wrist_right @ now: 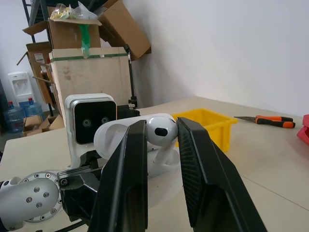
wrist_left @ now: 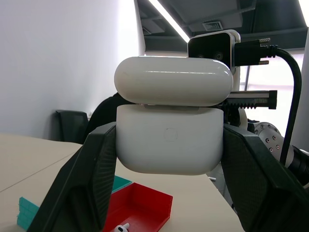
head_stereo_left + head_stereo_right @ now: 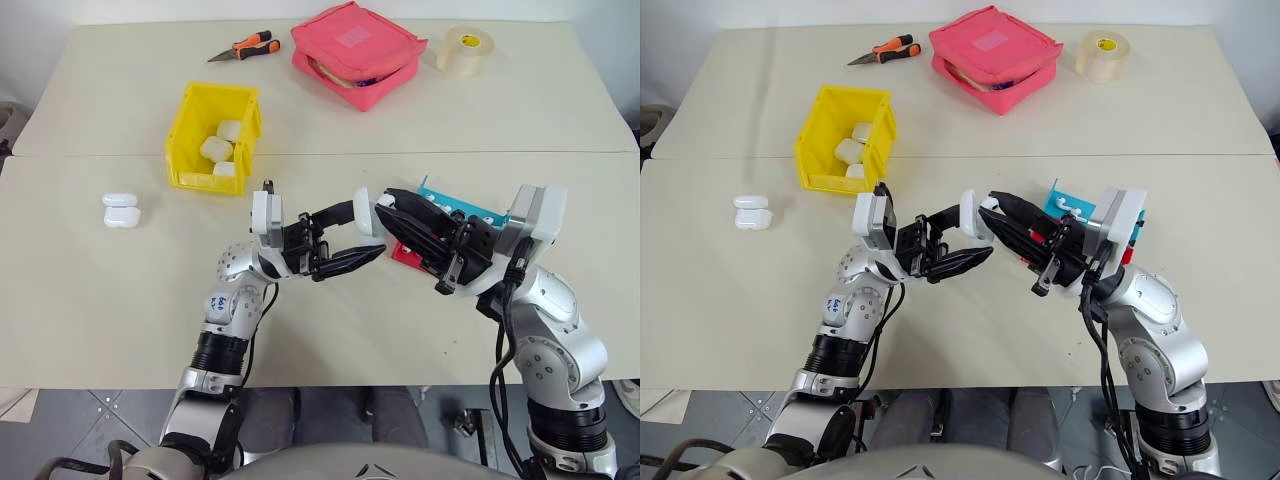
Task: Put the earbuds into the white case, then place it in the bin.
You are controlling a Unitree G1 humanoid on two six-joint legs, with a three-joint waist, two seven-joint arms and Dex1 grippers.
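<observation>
On the desk (image 3: pixel 90 290), one spare case lies at 9 o'clock, and the bin (image 3: pixel 190 140) with further cases sits at 11 o'clock. At centre, the left gripper (image 3: pixel 368 236) is clamped on the white case (image 2: pixel 170 145), lid hinged up. Facing it at 3 o'clock, the right gripper (image 1: pixel 161 145) pinches one of the earbuds (image 1: pixel 161 130) just beside the case's lid, above the red-and-blue tray (image 3: pixel 452 210).
</observation>
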